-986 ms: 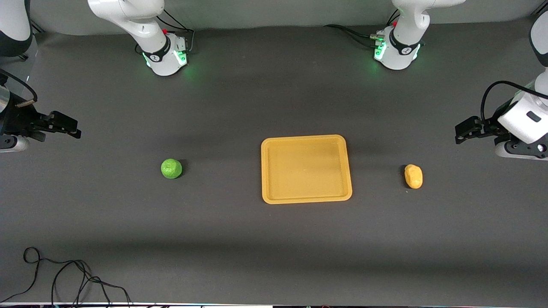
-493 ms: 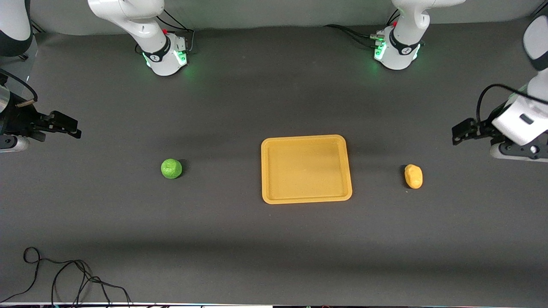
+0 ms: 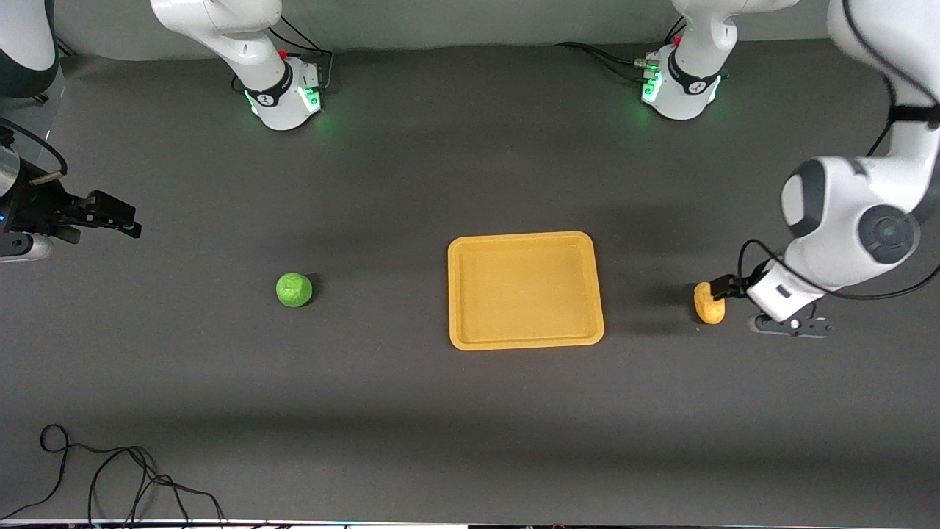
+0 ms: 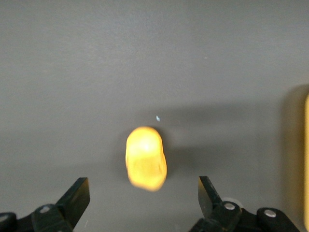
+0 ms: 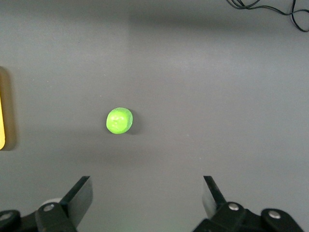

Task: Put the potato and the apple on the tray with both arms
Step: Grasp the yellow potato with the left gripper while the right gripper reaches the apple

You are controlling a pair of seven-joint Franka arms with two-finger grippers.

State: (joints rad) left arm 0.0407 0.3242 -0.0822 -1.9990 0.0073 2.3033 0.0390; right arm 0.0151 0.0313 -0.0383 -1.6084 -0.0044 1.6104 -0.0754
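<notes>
The yellow-orange potato (image 3: 709, 308) lies on the table toward the left arm's end, beside the tray (image 3: 452, 294). My left gripper (image 3: 721, 289) is open well above the potato and covers part of it. In the left wrist view the potato (image 4: 146, 158) sits just ahead of the open gripper (image 4: 143, 197), not between the fingertips. The green apple (image 3: 294, 289) lies toward the right arm's end. My right gripper (image 3: 117, 215) waits open and empty near that end of the table, well away from the apple. The right wrist view shows the apple (image 5: 119, 121) far ahead of the gripper (image 5: 147, 195).
The tray holds nothing; its edge shows in the left wrist view (image 4: 306, 159) and the right wrist view (image 5: 1, 121). A black cable (image 3: 110, 474) lies coiled at the table's near edge toward the right arm's end, and also shows in the right wrist view (image 5: 270, 9).
My left arm has come almost straight down toward the potato and is still well above it, gripper open. The right arm, apple, potato and tray have not moved.
</notes>
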